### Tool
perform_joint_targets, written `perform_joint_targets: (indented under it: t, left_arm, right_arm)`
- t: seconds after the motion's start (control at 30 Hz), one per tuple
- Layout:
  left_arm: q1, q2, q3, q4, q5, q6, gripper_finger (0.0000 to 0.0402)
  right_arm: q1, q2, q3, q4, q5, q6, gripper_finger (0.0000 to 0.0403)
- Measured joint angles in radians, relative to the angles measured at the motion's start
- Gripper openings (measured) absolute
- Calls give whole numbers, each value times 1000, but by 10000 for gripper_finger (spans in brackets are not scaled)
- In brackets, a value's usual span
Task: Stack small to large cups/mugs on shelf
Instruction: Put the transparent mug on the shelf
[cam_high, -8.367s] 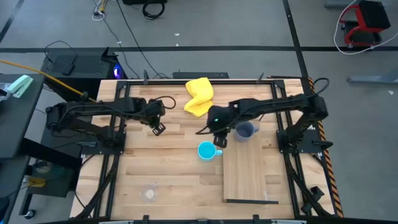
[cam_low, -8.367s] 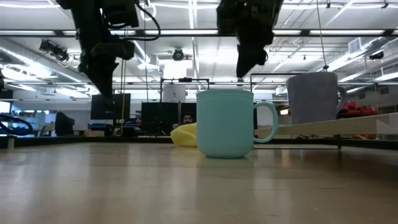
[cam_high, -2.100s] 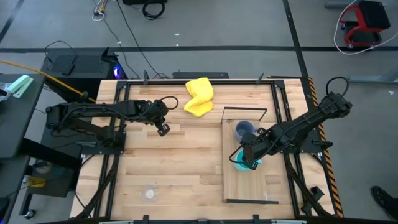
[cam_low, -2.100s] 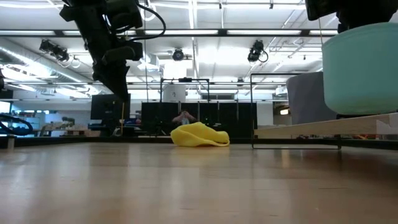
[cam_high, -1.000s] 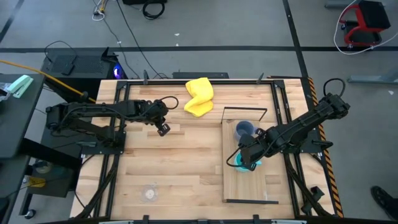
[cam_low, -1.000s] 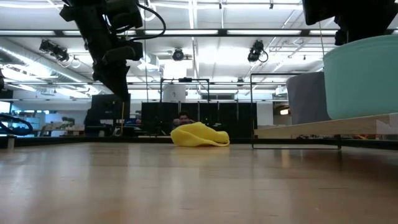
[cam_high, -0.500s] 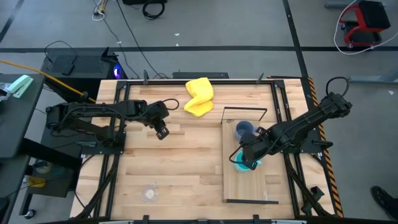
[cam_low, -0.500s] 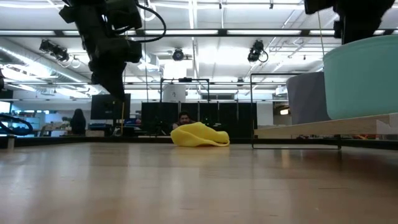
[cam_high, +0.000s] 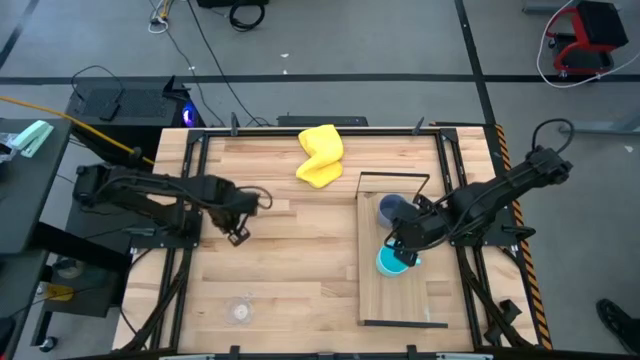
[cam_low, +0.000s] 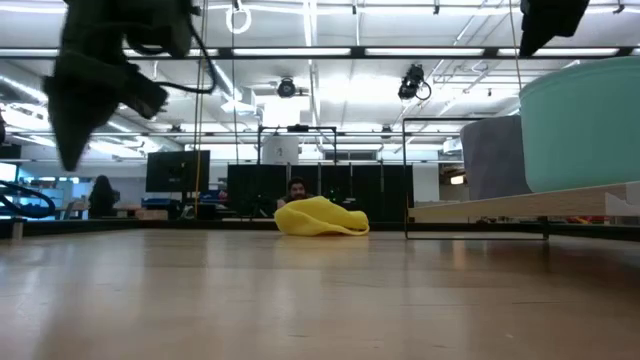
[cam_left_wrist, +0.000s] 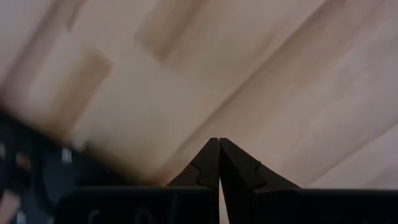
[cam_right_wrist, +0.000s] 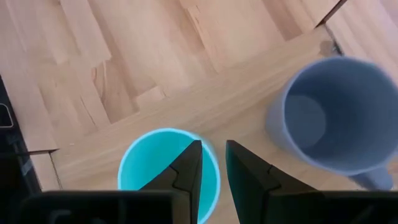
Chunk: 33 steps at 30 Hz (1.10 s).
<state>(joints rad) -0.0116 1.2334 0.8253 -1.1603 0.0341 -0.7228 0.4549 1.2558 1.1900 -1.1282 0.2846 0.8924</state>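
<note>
The bright cyan mug (cam_high: 389, 263) stands upright on the pale wooden shelf (cam_high: 410, 295), on the near side of the grey-blue mug (cam_high: 392, 208), which also stands on the shelf. My right gripper (cam_high: 402, 248) hovers just above the cyan mug (cam_right_wrist: 163, 173) with its fingers a small gap apart, touching nothing. In the low view it (cam_low: 545, 25) is clear above the mug's rim (cam_low: 585, 70). My left gripper (cam_high: 238, 236) is shut and empty over the tabletop (cam_left_wrist: 218, 140). The clear cup (cam_high: 238, 312) stands at the table's near left.
A yellow cloth (cam_high: 320, 155) lies at the table's far edge, left of the shelf's far end. The shelf's thin black frame (cam_high: 395, 176) rises at its far end. Bare planked tabletop (cam_high: 300, 260) lies between the two grippers.
My right gripper has risen off the cyan mug, which stays standing on the shelf. My left gripper has swung toward the table's near left and gone lower, still shut.
</note>
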Motion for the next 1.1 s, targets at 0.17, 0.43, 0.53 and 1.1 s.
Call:
perform_joint_targets:
  t: [0.17, 0.43, 0.53, 1.1]
  left_arm:
    - [-158, -30, 2, -26, 51, -214, 12]
    - [-485, -45, 112, -13, 15, -581, 23]
    - [-610, -44, 144, 40, -84, -709, 18]
    - [-897, 148, 143, 364, -163, -1029, 12]
  right_arm:
    - [4, -20, 0, -1, 9, -24, 80]
    - [68, -28, -1, -10, 19, -19, 80]
    - [94, -28, -1, -10, 44, 13, 80]
    - [171, -27, -2, -9, 57, 151, 80]
